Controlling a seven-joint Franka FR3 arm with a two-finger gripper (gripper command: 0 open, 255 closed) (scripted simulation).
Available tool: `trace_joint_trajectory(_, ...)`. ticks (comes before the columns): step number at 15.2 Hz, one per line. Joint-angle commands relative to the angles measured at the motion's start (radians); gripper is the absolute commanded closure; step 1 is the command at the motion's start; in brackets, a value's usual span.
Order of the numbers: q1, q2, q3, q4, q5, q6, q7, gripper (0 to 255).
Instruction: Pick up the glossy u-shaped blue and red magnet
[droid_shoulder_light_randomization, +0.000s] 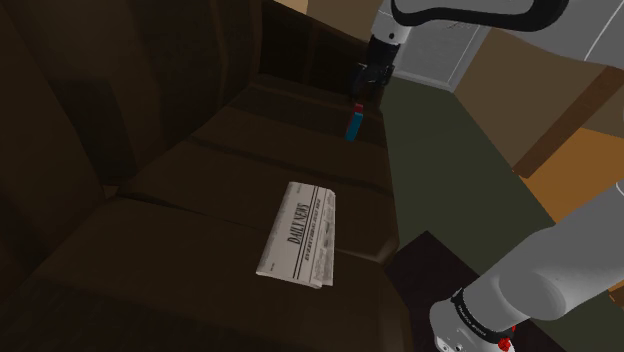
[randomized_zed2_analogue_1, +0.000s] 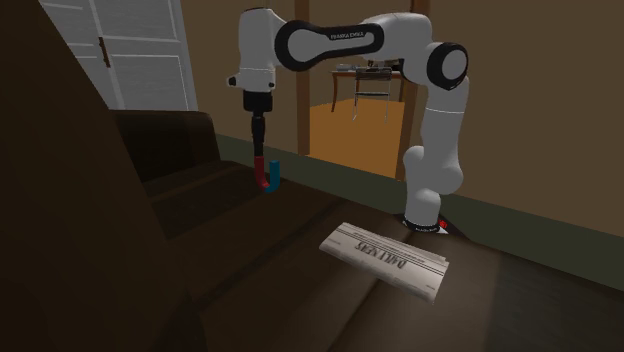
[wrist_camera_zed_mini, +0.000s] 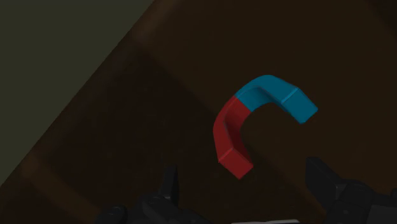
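Got the jaws spread wide, hovering right over the magnet (wrist_camera_zed_mini: 254, 94), not touching it. Found that one on the end cushion of the sofa (droid_shoulder_light_randomization: 200, 200), near the front edge, well apart from the newspaper (droid_shoulder_light_randomization: 300, 233).

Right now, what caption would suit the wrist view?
Open black two-finger pincer poised over a glossy U-shaped blue-and-red magnet, dark brown sofa cushion beneath.

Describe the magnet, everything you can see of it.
The magnet is a smooth U-shaped bar with squared ends, one half red and the other blue. It rests on the dark brown sofa seat, near its edge, right under the open gripper, whose fingers hover above it without touching it. Whether it lies flat or on edge I cannot tell.
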Motion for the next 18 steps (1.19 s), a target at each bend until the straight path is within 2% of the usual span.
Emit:
trace_joint_trajectory(1, -0.001, 0.004, -0.001, -0.019, 0.0, 0.023, -0.002, 0)
trace_joint_trajectory(5, 0.0, 0.001, -0.001, -0.085, 0.001, 0.085, -0.003, 0)
trace_joint_trajectory(7, 0.0, 0.001, -0.001, -0.085, 0.001, 0.085, -0.003, 0)
trace_joint_trajectory(8, 0.0, 0.002, 0.0, -0.085, 0.0, 0.087, -0.002, 255)
trace_joint_trajectory(18, -0.001, 0.001, -0.001, -0.071, 0.0, 0.072, -0.003, 255)
